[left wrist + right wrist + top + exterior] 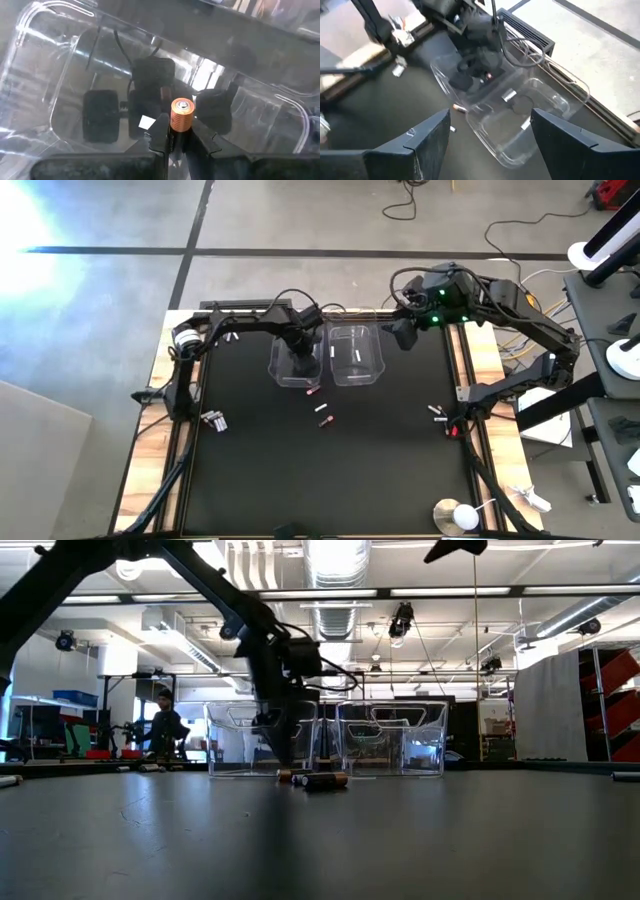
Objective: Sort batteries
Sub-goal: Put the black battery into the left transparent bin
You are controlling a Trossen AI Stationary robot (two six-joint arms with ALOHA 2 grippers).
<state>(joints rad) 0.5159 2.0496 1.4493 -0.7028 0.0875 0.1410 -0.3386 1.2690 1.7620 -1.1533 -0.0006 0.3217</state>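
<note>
My left gripper (179, 131) is down inside the left clear tub (280, 372), shut on a battery (181, 114) that is dark with a copper end. The right clear tub (372, 365) beside it holds white batteries (508, 95). My right gripper (490, 145) hangs open, high over the table's far right (405, 332), and touches nothing. Loose batteries lie on the black mat in front of the tubs (322, 408), at the left (213, 420) and at the right (437, 412). My left gripper pinches the battery's dark lower part (172, 137) between its two fingertips (159, 131). The fingers come from above, pointing steeply down into the tub. The battery's copper end with its small silver nub (184, 105) sticks out past the fingertips. Whether the battery touches the tub floor I cannot tell.
The two tubs stand side by side at the mat's far middle (395, 735). Several dark batteries lie just in front of them (320, 780). Wooden table edges and rails frame the mat (180, 430). A person stands in the room behind (165, 725).
</note>
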